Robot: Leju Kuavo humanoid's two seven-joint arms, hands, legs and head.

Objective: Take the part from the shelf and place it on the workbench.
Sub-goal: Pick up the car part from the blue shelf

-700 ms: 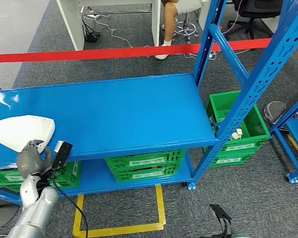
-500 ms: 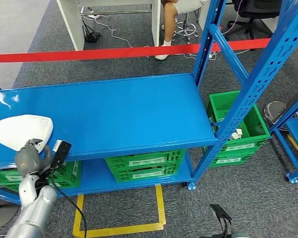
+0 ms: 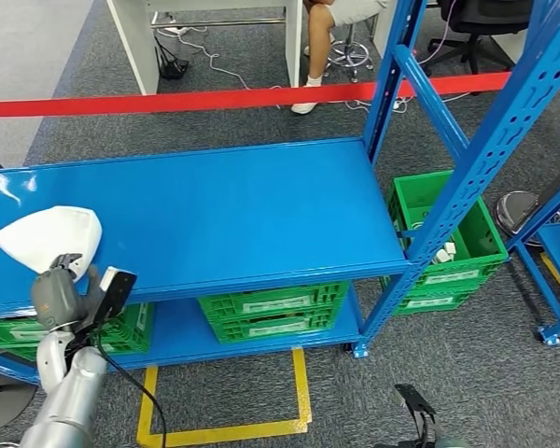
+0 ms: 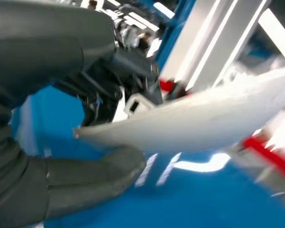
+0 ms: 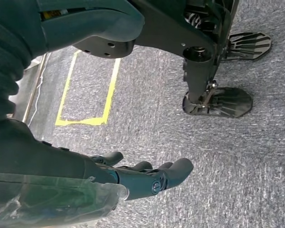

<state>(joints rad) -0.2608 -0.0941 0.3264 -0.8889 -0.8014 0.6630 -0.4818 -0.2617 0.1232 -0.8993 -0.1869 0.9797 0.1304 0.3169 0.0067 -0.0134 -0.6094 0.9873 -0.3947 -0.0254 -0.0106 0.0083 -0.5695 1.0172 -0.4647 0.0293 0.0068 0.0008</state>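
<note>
The left hand (image 3: 57,291) grips the near edge of the white part (image 3: 49,237), tilted up off the left end of the blue shelf (image 3: 228,215). Green crates (image 3: 273,313) sit on the lower level, another (image 3: 442,238) right of the upright. A red tape (image 3: 214,98) crosses the far floor.

Blue metal shelf (image 3: 228,215) with perforated blue uprights, standing on grey carpet (image 3: 404,392) marked with a yellow taped rectangle (image 3: 224,425). Upper board: one white part (image 3: 49,235) at its left front, tilted. Lower board: green crates (image 3: 273,313). On the carpet beside the shelf: another green crate (image 3: 442,247).
</note>
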